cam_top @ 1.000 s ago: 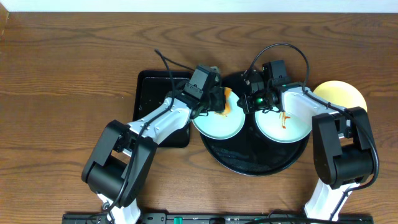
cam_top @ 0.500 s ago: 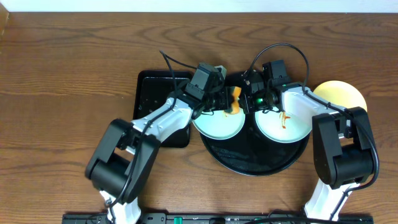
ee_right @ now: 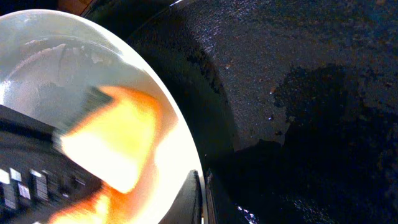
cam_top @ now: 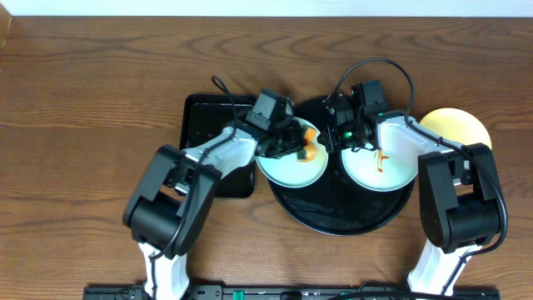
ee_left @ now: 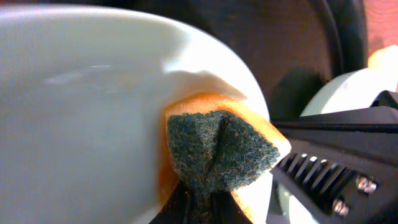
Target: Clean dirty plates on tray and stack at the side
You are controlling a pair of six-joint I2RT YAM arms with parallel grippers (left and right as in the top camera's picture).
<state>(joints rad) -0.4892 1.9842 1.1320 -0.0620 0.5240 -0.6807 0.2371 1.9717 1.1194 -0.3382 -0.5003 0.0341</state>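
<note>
My left gripper (cam_top: 291, 142) is shut on an orange sponge with a green scouring face (cam_top: 309, 148), pressed on the right rim of the left pale blue-green plate (cam_top: 287, 169). The left wrist view shows this gripper (ee_left: 202, 205), the sponge (ee_left: 217, 149) and the plate (ee_left: 81, 112). My right gripper (cam_top: 333, 136) is shut on that plate's rim; the right wrist view shows its fingers (ee_right: 202, 199) pinching the plate (ee_right: 74, 62). A second blue-green plate (cam_top: 391, 171) with an orange-red smear lies beside it on the round black tray (cam_top: 341, 215). The pale yellow plate (cam_top: 458, 125) lies on the table at right.
A rectangular black tray (cam_top: 204, 125) lies left of the round tray, under my left arm. The wet floor of the round tray (ee_right: 298, 93) fills the right part of the right wrist view. My two grippers are close together over the tray's far side.
The sponge has slid right and then back toward me along the left plate's right rim. The left arm has shifted slightly. The right arm and the plates have not moved.
</note>
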